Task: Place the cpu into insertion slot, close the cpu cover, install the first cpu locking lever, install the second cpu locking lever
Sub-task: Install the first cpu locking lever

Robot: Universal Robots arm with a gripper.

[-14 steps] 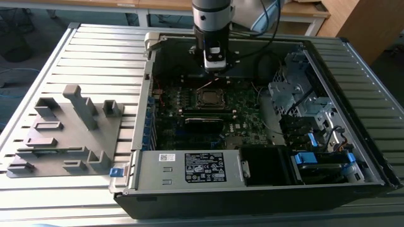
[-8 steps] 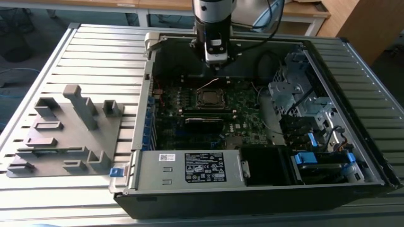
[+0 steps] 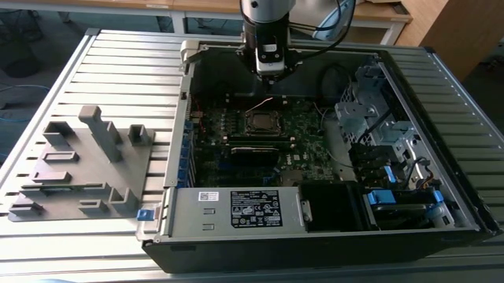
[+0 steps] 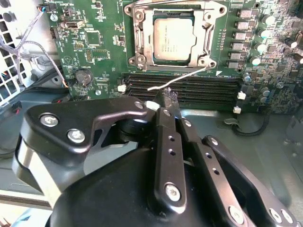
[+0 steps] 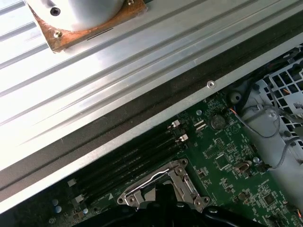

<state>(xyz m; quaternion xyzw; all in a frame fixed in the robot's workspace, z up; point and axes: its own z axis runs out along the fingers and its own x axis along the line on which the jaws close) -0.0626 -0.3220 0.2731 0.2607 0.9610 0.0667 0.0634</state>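
Observation:
The cpu [image 4: 173, 40], a silver-grey square, lies in the insertion slot [image 4: 137, 33] on the green board; in the exterior view the slot [image 3: 261, 121] sits mid-case. The silvery cpu cover [image 5: 185, 182] lies flat as a frame around the chip. A thin wire locking lever [image 4: 187, 77] slants free across the memory slots beside the socket, and it shows raised in the exterior view [image 3: 260, 106]. My gripper [image 4: 165, 97] is shut, its black fingertips right at that lever's free end; contact is unclear. In the exterior view the gripper [image 3: 270, 76] hangs above the far side of the socket.
Long black memory slots [image 4: 199, 90] run beside the socket. A labelled power supply box [image 3: 244, 209] fills the case's near edge, and a metal drive cage [image 3: 370, 112] stands at the exterior view's right. A grey fixture block [image 3: 79, 165] rests on the slatted table at the left.

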